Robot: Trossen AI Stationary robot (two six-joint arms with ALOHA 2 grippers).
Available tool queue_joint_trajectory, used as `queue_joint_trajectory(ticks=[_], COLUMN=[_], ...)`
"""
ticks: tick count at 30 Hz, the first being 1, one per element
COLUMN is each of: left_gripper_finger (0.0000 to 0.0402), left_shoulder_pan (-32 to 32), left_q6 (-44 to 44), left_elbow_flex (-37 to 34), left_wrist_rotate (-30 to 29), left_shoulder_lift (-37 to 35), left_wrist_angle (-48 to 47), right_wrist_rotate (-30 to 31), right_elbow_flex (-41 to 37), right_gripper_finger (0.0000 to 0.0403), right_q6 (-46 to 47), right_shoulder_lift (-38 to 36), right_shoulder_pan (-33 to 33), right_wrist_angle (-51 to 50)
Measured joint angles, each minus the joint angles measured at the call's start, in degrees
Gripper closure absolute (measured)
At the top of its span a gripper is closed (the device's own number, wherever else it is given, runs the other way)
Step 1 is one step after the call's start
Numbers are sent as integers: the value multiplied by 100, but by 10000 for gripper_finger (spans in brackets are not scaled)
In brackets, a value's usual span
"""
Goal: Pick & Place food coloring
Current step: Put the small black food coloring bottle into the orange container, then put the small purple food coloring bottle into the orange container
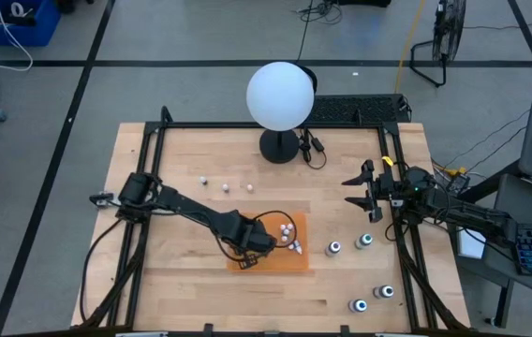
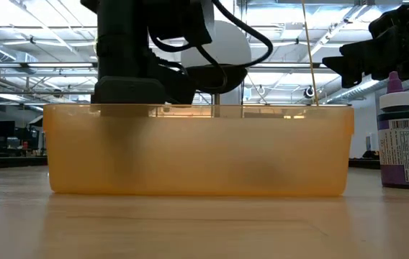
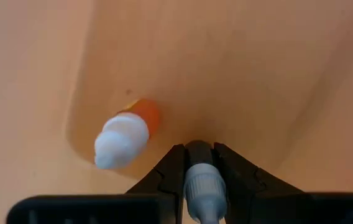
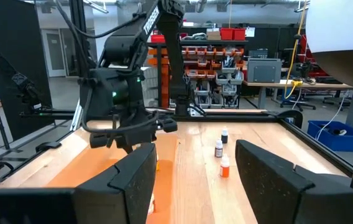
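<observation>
Food coloring bottle [image 2: 402,133] — barcode label, print unreadable.

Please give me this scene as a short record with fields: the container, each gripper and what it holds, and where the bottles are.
container: orange bin on the table, in front of the lamp
left gripper: down inside the bin, jaws shut on a small bottle
right gripper: waiting at the right side of the table, jaws open, empty
bottles in the bin: several small ones
bottles on the table: three small ones behind the bin, four dark ones to its right
</observation>
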Motion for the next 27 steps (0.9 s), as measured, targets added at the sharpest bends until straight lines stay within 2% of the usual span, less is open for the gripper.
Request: queue_joint_trajectory(ticks=[2, 9, 15, 23, 27], left_gripper_finger=[326, 261, 230, 222, 233], left_shoulder_pan=[-1, -1, -1, 45, 168], left_q6=[-2, -15, 24, -17, -58], left_elbow_flex=[7, 9, 46, 50, 50], left_wrist_rotate=[15, 13, 16, -16, -276], left_shoulder_lift=[23, -96, -328, -835, -1280], left_wrist_angle=[55, 220, 210, 32, -585], right_wrist_rotate=[1, 0, 1, 0, 0], right_elbow_flex=[1, 0, 0, 1, 1], right_gripper_finger=[194, 196, 196, 195, 197], right_q6=[-2, -2, -2, -2, -2], right_shoulder_lift=[0, 2, 2, 2, 3], right_shoulder_pan=[-2, 0, -1, -1, -1], right_wrist_angle=[-3, -2, -3, -5, 6])
